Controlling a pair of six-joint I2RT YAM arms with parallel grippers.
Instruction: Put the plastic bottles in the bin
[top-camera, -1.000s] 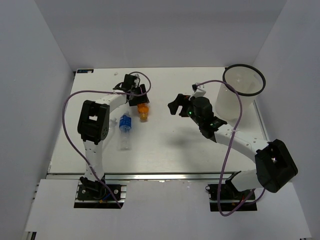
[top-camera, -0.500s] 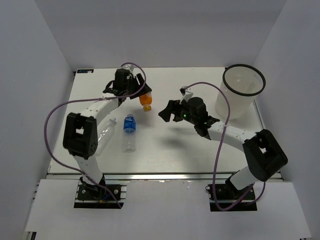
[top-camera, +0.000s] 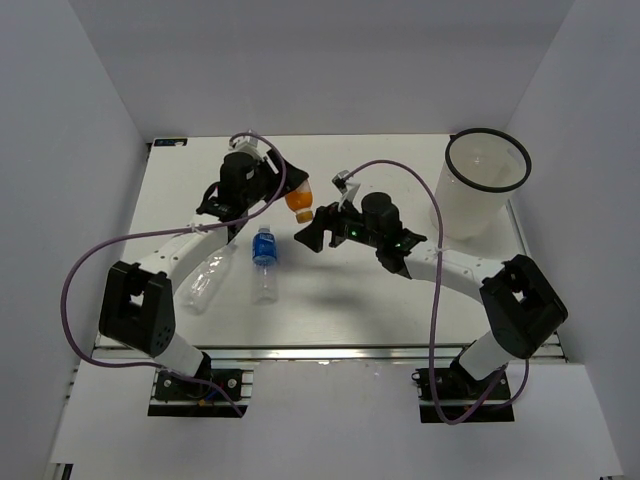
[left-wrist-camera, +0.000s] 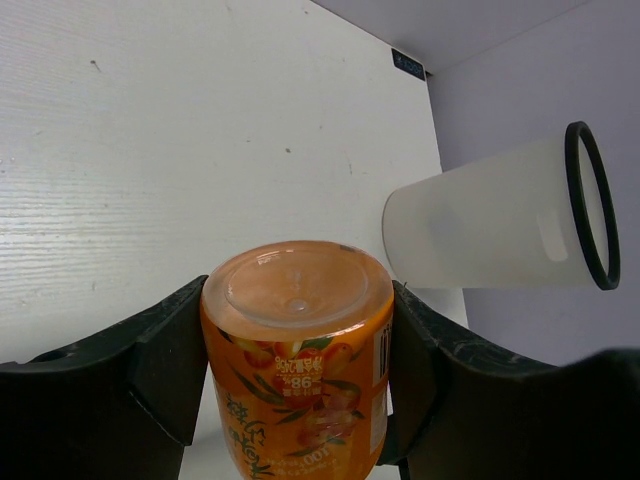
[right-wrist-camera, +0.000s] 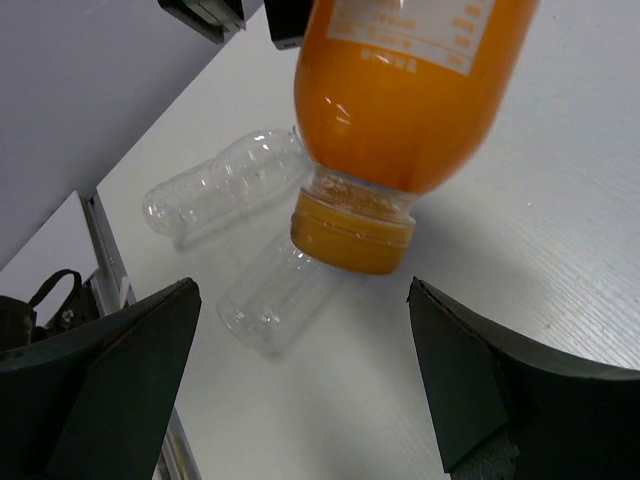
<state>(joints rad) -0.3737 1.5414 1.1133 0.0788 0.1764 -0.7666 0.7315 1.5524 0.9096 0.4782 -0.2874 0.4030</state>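
**A:** Where is the orange bottle right now?

**B:** Your left gripper (left-wrist-camera: 296, 392) pinches the orange juice bottle (top-camera: 298, 198) by its body, one finger on each side. The bottle's base faces that wrist camera. It hangs above the white table (top-camera: 400, 320), about midway across and well apart from the bin (top-camera: 465, 212) at the far right.

**A:** And the right gripper?

**B:** Your right gripper (right-wrist-camera: 300, 360) is spread wide and holds nothing. It faces the bottle's cap end but is not touching it.

**A:** Which step is this?

**B:** It looks like a handover from left to right, since the bin stands on the right arm's side. For the next move, bring the right fingers around the neck or lower body and close them firmly. Only then let the left gripper release.

**A:** Is anything else waiting?

**B:** A blue-labelled bottle (top-camera: 264, 262) and a clear bottle (top-camera: 205, 283) lie on the table, near your left arm.
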